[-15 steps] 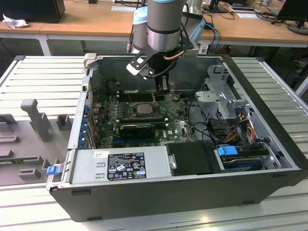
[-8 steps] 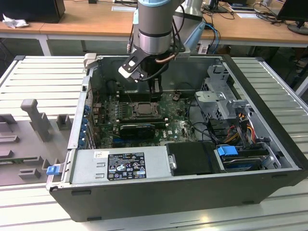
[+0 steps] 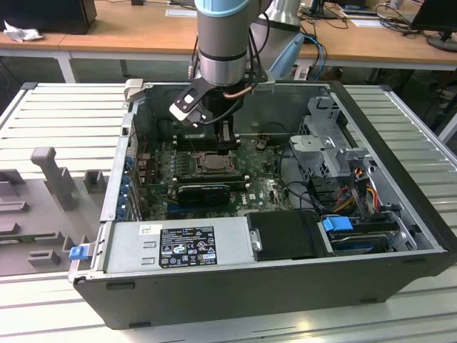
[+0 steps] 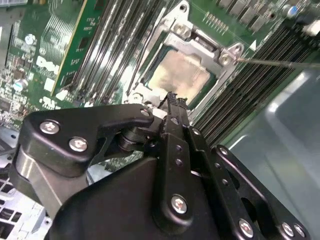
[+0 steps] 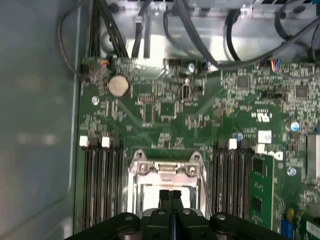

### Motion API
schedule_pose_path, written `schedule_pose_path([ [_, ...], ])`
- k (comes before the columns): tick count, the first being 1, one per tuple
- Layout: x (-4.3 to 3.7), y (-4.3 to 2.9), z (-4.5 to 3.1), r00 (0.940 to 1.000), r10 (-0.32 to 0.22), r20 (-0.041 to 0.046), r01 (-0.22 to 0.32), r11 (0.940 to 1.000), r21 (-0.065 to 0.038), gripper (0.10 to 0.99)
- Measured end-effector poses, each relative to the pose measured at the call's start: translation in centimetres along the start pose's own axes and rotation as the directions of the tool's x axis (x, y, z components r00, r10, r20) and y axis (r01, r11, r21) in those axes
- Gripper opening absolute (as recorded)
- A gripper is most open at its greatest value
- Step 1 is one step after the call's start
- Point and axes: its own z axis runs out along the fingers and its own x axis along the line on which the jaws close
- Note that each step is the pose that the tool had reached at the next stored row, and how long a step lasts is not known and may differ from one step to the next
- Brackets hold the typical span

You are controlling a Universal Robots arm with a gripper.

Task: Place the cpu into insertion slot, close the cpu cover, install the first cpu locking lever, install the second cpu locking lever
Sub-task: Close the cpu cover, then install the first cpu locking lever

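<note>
In the exterior view, the black two-fingered gripper (image 3: 227,145) is seen poised at the end of the grey and blue robot arm (image 3: 223,50), inside the uncovered dark computer case (image 3: 400,239). It is held right above the small square dark insertion slot (image 3: 213,163) on the green circuit board (image 3: 268,187). Over to the second wrist view: the gripper (image 4: 172,97) is found with its fingers (image 4: 176,125) pressed tightly together, and nothing is clamped between them. Its tip is set at the near edge of the small flat square cpu (image 4: 181,75) with the pale silvery-grey face. The cpu is seated flat in the slot, face up, and is framed by the thin silvery metal cpu cover (image 4: 200,42) lying around it. Being square, it offers no long axis; its sides are lined up with the long black memory slots (image 4: 115,45). A thin silvery lever rod (image 4: 280,62) is seen jutting away from a corner of the cover. In the first wrist view, the joined fingertips (image 5: 164,196) are seen over the cpu (image 5: 150,192), within the cover's (image 5: 165,167) cut-out and between the two banks of memory slots (image 5: 100,185).
</note>
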Motion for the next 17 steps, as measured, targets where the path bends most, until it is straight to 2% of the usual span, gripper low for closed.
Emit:
schedule_pose_path([
  [5,0.04,-1.07,-0.02,1.0000,-0.001,0.0001,0.001,1.0000,0.001,0.106],
  [12,0.03,-1.35,-0.11,1.0000,-0.001,0.0002,0.001,1.0000,0.001,0.106],
  [17,0.06,-1.30,-0.88,1.0000,-0.001,0.0003,0.001,1.0000,0.001,0.106],
])
